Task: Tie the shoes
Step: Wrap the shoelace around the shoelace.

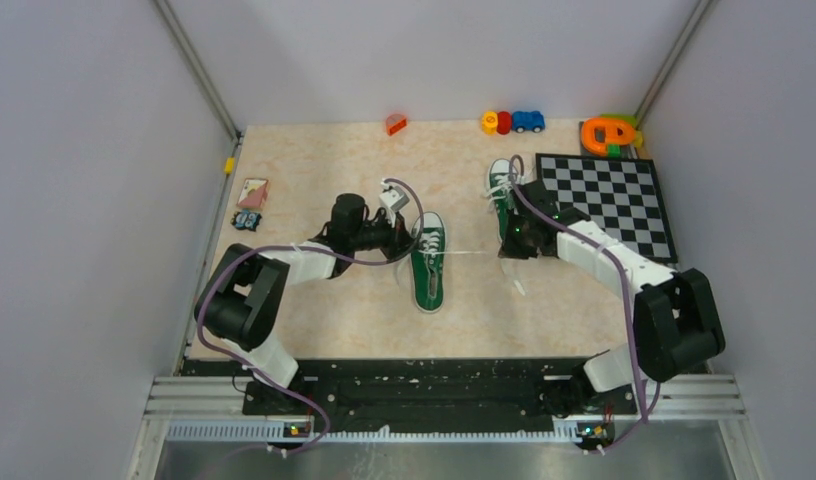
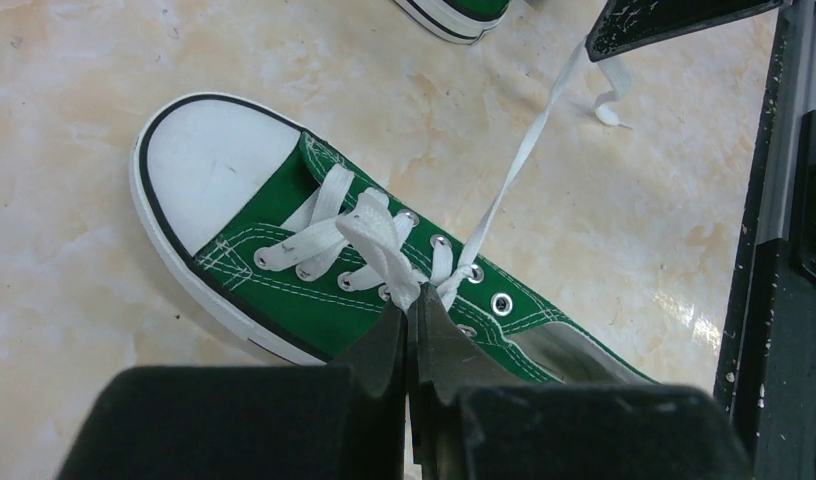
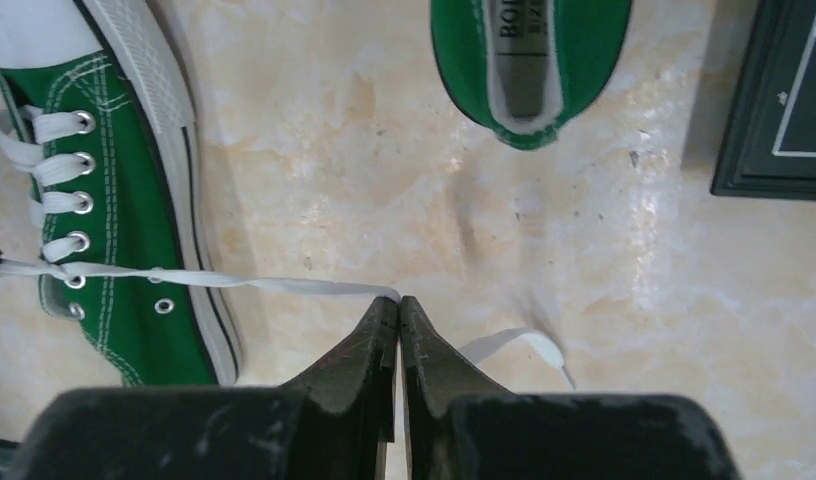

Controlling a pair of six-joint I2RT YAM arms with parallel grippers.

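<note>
I count two shoes on the table (image 1: 334,320): the near shoe (image 1: 427,262) at centre, the far shoe (image 1: 501,187) to its right. My left gripper (image 2: 412,305) pinches a lace strand (image 2: 379,235) tight at the near shoe's eyelets. My right gripper (image 3: 398,305) clamps the lace end (image 3: 234,281), stretched rightward.

You're in a robot lab cell: white panels (image 1: 74,150) on aluminium posts (image 1: 196,65) box in your tabletop (image 1: 314,160), with two arms (image 1: 249,300) bolted to a rail (image 1: 434,408). Toys (image 1: 512,122) and a chessboard (image 1: 609,200) lie at its back.
</note>
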